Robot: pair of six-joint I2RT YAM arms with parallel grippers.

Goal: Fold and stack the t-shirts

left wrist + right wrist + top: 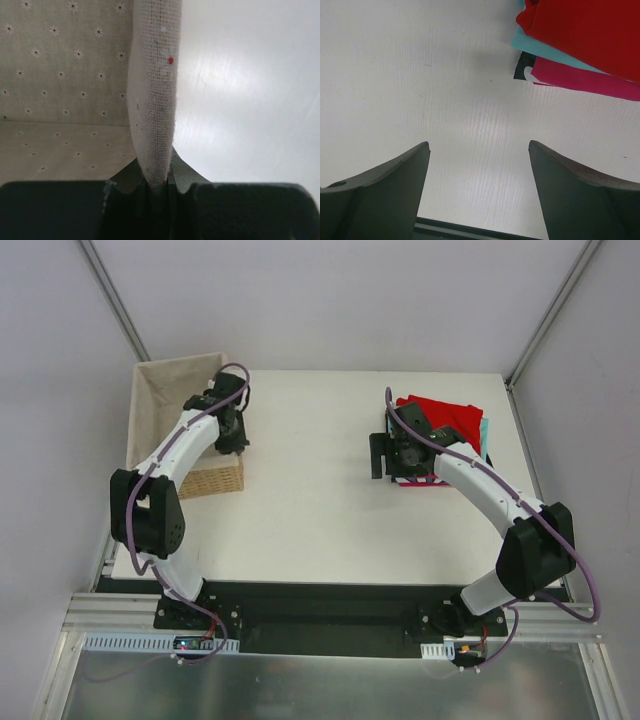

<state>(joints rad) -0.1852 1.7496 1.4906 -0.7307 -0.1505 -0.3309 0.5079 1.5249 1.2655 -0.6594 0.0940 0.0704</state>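
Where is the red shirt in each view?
Top external: the red shirt lies at the far right of the table.
Left wrist: not in it; only the basket and the table show.
Right wrist: upper right corner, over the teal shirt and the pink shirt.
Shared landmark: the white table is in all three views.

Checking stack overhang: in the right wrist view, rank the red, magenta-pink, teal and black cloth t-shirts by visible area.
Largest to smallest:
1. bright red cloth t-shirt
2. magenta-pink folded t-shirt
3. teal folded t-shirt
4. black folded t-shirt
Only exposed parts are ranked.
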